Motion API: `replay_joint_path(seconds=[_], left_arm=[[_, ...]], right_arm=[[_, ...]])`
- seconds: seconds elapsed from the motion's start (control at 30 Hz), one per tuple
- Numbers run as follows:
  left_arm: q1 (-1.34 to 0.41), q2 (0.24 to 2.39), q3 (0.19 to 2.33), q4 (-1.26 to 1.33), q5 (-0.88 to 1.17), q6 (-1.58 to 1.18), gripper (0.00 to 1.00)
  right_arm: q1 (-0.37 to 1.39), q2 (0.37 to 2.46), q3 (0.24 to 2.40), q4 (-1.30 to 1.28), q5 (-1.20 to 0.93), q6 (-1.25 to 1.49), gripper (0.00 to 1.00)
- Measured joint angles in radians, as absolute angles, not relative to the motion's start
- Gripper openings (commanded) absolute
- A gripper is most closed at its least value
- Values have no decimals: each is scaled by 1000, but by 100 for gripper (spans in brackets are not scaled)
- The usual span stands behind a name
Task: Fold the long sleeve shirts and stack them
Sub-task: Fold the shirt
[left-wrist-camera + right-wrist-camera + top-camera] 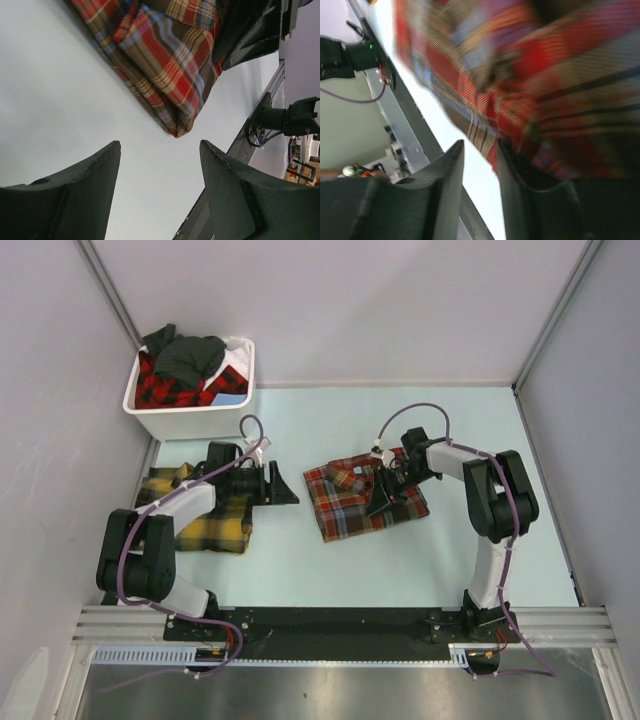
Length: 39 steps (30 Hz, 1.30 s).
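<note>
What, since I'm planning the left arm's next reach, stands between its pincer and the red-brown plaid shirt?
Nothing visible does. Only bare table lies between the open left pincer and the red-brown plaid shirt; the right pincer is over the shirt's far side.

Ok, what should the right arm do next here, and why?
Probably lift the right gripper straight off the red-brown shirt: its jaws stand apart, table shows between them, and the shirt already lies folded flat.
</note>
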State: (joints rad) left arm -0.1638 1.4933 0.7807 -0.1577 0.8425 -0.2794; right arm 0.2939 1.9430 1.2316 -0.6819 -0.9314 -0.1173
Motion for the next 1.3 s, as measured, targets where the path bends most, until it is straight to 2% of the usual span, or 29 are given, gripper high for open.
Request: replay_joint_path(seconds=[0.1,0.23,0.3,0.43,0.53,0.7,0.83,0.93,1.07,1.3], left_arm=[[-134,1485,756,-154,836,-295,72],[-114,1472,701,-139,828,-337,74],[-114,1467,675,-125,822,-364,74],[-114,1457,635,-91,821,-412,74],[-114,1457,634,-74,822,-427,74],[-114,1457,636,-70,821,-429,76],[-114,1456,645,-74,812,-427,81],[-114,1441,644,-74,803,-435,84],[-114,1420,617,-46,797,-470,84],[-115,1457,612,0,788,-545,84]], right_arm=[[275,1986,1229,-667,-929,-96,45],[286,1939,1243,-704,-892,-125,46],[298,1897,1261,-728,-878,-136,44],[347,1747,1269,-692,-849,-140,33],[410,1693,1282,-630,-841,-139,31],[461,1864,1329,-535,-844,-105,31],[455,2041,1333,-495,-788,-75,37],[457,2054,1361,-511,-769,-71,42],[506,1966,1364,-527,-675,-117,45],[680,1594,1186,-496,-532,-263,43]])
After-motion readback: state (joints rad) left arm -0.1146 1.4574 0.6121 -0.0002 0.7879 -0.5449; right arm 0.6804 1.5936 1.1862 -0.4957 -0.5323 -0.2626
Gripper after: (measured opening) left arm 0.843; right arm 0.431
